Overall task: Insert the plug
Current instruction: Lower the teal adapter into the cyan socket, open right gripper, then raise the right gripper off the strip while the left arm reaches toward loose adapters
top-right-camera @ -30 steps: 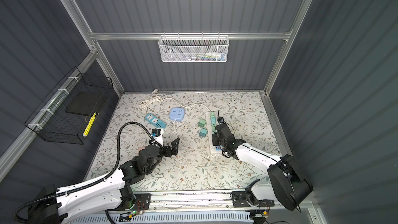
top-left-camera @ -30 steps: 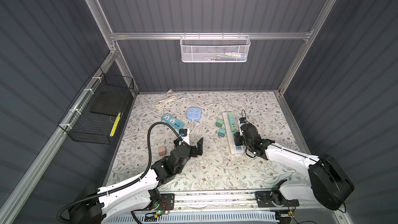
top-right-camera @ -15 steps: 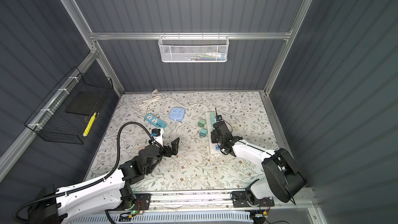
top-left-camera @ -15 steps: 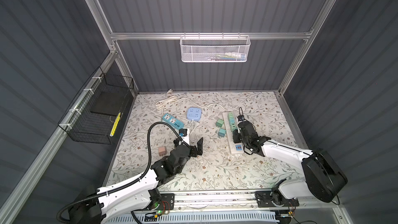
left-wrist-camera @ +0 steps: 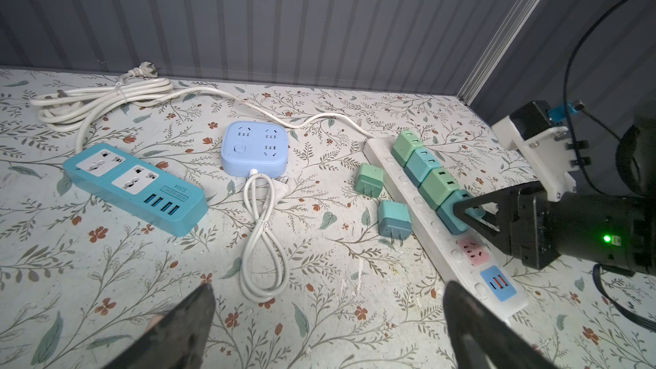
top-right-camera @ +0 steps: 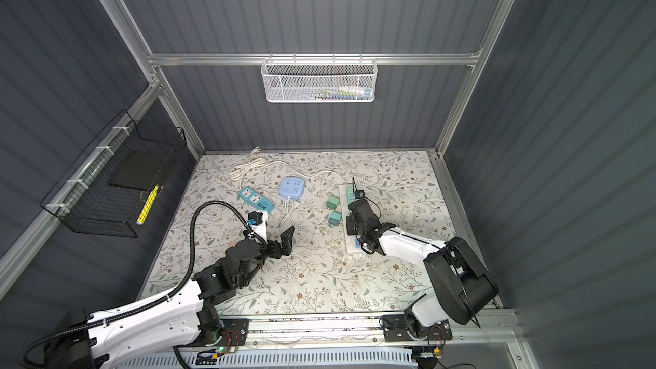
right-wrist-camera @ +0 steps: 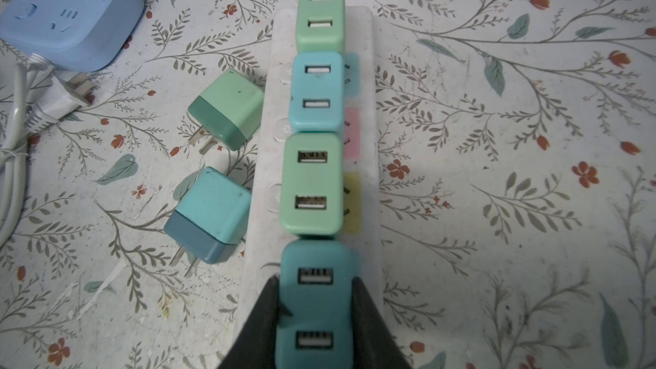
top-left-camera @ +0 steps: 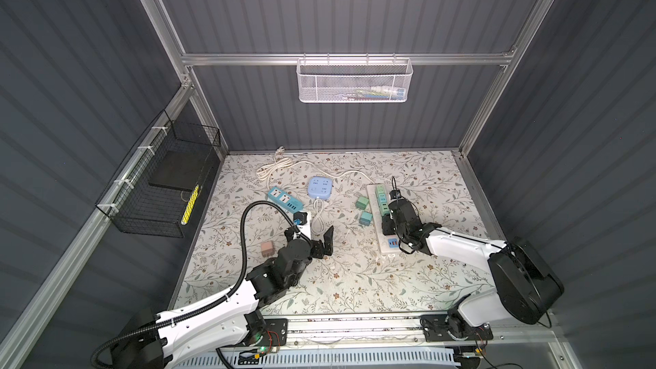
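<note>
- Gripping the teal plug (right-wrist-camera: 316, 314) by its two sides, the right gripper (right-wrist-camera: 314, 283) is closed on it; both of the plug's USB ports face up between the black fingers (right-wrist-camera: 262, 317).
- That plug stands on the white power strip (right-wrist-camera: 264, 157), on the right half of the worktop (top-left-camera: 355, 278), as the nearest of four in a row.
- Its far edge touches a green plug (right-wrist-camera: 312, 186). Beyond that come a light blue plug (right-wrist-camera: 316, 92) and another green plug (right-wrist-camera: 319, 17) at the far end of the row.
- Whether the teal plug's pins are fully home cannot be told.
- Near of the held plug, the strip shows a free pink socket (left-wrist-camera: 470, 252) and a blue USB panel (left-wrist-camera: 497, 282).
- Just left of the strip two loose adapters lie on their sides with pins showing: a green adapter (right-wrist-camera: 227, 111) farther off, and a teal adapter (right-wrist-camera: 209, 214) nearer.
- Further left sits a pale blue square socket block (left-wrist-camera: 253, 149), its looped white cord (left-wrist-camera: 262, 243) trailing toward the near side.
- Left of it lies a turquoise power strip (left-wrist-camera: 135, 186), and a bundled white cable (left-wrist-camera: 103, 101) rests by the far wall.
- The left gripper (left-wrist-camera: 330, 289) hovers over the middle of the worktop, jaws wide apart and holding nothing.
- A pink adapter (top-left-camera: 266, 248) lies just left of that arm.
- A white mesh basket (top-left-camera: 353, 81) hangs on the far wall and a black wire basket (top-left-camera: 159, 189) on the left wall.
</note>
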